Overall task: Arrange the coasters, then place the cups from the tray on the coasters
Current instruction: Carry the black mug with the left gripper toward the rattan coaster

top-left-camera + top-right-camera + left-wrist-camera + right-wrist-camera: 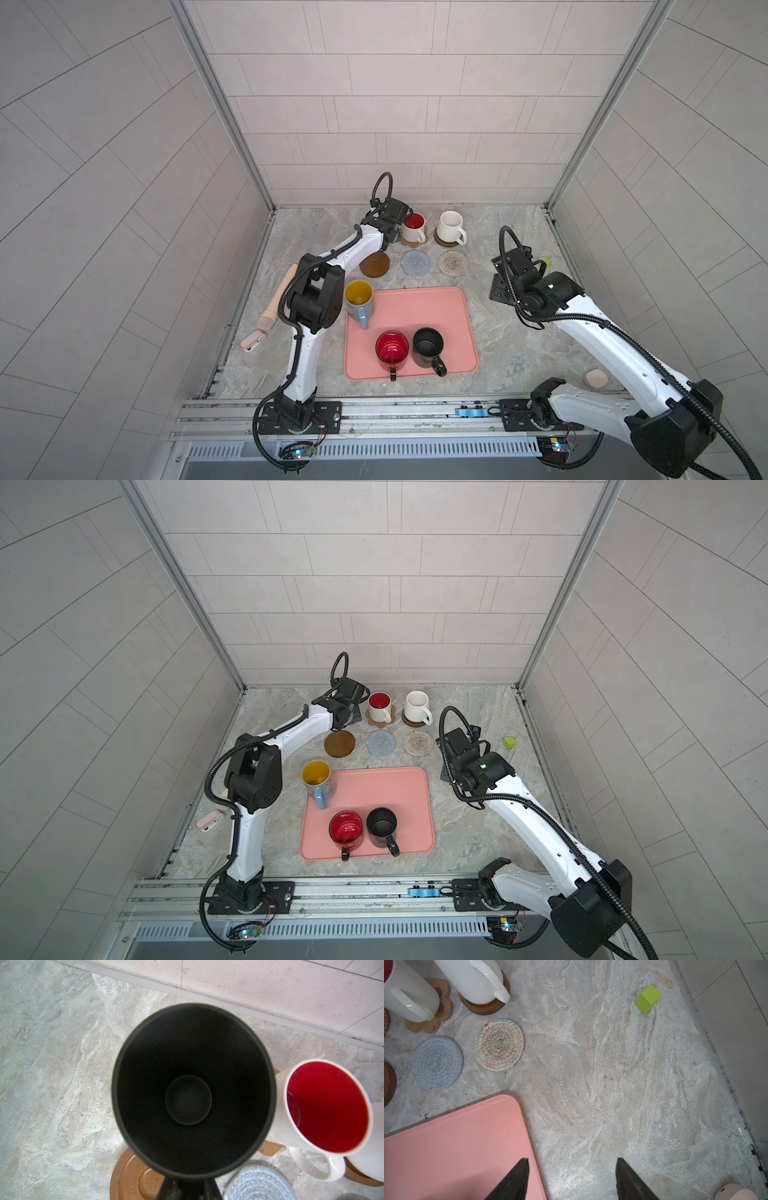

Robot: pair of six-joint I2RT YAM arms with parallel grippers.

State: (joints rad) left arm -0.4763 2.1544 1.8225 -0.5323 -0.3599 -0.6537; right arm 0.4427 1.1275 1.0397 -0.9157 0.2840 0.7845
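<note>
Left claw (189, 1190) is clamping black mug (193, 1093) by its handle, beside red-lined mug (328, 1105) | right claw (572, 1161) is hanging apart, right of tray (415, 307) in both top views.

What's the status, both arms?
Left gripper shut on black mug, by handle. Right gripper open, empty, near tray. Red-lined white mug close alongside.

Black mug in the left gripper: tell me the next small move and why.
Probably ease the black mug straight down. The left gripper is shut on its handle, beside the red-lined white mug, where a sliver of woven coaster shows. Whether the mug already rests there cannot be told.
</note>
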